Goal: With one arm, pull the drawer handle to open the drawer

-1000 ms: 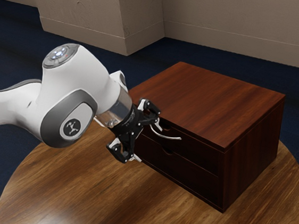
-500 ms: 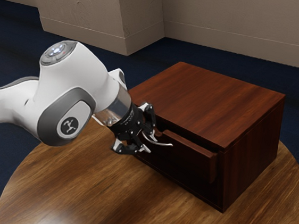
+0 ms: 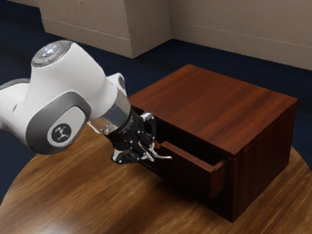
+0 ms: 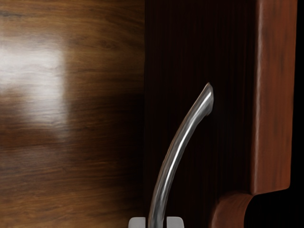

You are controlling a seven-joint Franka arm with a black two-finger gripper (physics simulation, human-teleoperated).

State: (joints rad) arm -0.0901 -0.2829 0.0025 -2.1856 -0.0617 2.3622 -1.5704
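Note:
A dark red wooden cabinet (image 3: 224,107) stands on the round table (image 3: 107,212). Its upper drawer (image 3: 191,164) sticks out partway toward the exterior view's left, leaving a dark gap under the cabinet top. My black gripper (image 3: 144,149) is at the drawer's front, shut on the curved silver handle (image 3: 162,156). In the wrist view the handle (image 4: 178,147) arcs across the dark drawer front (image 4: 228,95) and runs down between my pale finger pads (image 4: 137,222). The lower drawer (image 3: 193,189) sits flush.
The table's wooden top (image 4: 66,118) spreads out in front of the cabinet. Its round edge curves off toward the exterior view's lower left. Dark blue carpet (image 3: 19,41) and beige walls (image 3: 101,5) surround the table.
My gripper closed on the handle and pulled back toward the exterior view's left. The upper drawer slid out with it, from nearly flush to partway open.

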